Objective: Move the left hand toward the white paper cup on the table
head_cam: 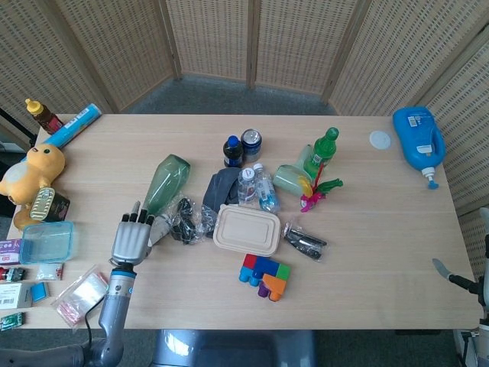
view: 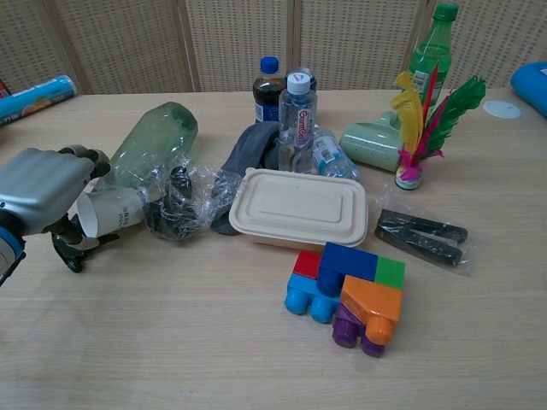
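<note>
The white paper cup (view: 115,211) lies on its side on the table, its open end facing my left hand (view: 43,190). The fingers (view: 85,158) arch over the cup's rim and the thumb sits low beside it, spread around the mouth without closing on it. In the head view the left hand (head_cam: 131,238) covers most of the cup (head_cam: 160,229). Part of my right hand (head_cam: 451,275) shows at the right edge, reaching over the table.
A green bottle (view: 149,145) lies just behind the cup. A crumpled clear bag with black items (view: 175,205) touches the cup's base. A beige lunch box (view: 299,207) and toy blocks (view: 346,290) sit to the right. A blue plastic box (head_cam: 47,241) is left of the hand.
</note>
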You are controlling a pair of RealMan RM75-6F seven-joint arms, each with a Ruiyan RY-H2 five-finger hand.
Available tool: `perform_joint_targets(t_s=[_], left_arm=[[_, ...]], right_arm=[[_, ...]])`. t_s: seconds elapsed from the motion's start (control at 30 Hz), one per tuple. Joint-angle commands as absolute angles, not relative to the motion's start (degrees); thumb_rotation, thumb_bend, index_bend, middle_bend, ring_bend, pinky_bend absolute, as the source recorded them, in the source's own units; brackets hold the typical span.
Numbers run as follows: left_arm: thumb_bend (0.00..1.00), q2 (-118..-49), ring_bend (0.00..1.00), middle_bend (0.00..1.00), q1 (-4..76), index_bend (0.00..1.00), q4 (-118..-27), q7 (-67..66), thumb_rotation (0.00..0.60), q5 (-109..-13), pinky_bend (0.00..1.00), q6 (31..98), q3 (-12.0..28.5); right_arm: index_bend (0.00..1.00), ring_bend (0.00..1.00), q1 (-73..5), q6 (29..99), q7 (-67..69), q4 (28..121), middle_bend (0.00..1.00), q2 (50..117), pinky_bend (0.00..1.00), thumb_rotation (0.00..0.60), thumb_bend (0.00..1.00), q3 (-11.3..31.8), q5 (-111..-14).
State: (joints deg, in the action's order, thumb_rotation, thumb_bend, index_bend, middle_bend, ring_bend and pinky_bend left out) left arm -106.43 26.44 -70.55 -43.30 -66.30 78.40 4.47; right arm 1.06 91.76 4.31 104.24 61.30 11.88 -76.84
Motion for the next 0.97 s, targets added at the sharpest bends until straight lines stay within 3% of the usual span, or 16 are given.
perform_joint_targets(t_s=[0.03, 0.1, 0.3, 0.97], left_arm=[[0.00, -108.03, 0.39, 0.50, 26.27, 0.63, -68.46, -41.70, 0.600, -68.26, 0.54, 79.81, 4.58], [0.00, -108.09, 0.43, 0.55, 26.16, 0.68, -68.11, -41.33, 0.600, -68.87, 0.56, 80.05, 4.76], [0.00, -105.41, 0.44, 0.56, 25.85, 0.69, -71.95, -39.62, 0.600, -71.10, 0.57, 82.01, 6.53], [0.00, -87.37, 0.44, 0.53, 28.75, 0.65, -100.23, -46.93, 0.600, -73.92, 0.56, 84.80, 16.91]], right_arm=[[0.00, 0.00, 1.04, 91.74, 4.52, 104.24, 0.00, 61.27, 0.00, 0.582, 0.00, 11.86, -76.90], [0.00, 0.00, 1.02, 91.69, 4.57, 104.19, 0.00, 61.27, 0.00, 0.582, 0.00, 11.84, -76.87], [0.00, 0.00, 1.01, 91.57, 4.93, 104.26, 0.00, 61.16, 0.00, 0.585, 0.00, 11.80, -76.83], [0.00, 0.00, 0.97, 91.16, 3.79, 105.89, 0.00, 61.10, 0.00, 0.583, 0.00, 10.65, -77.83]])
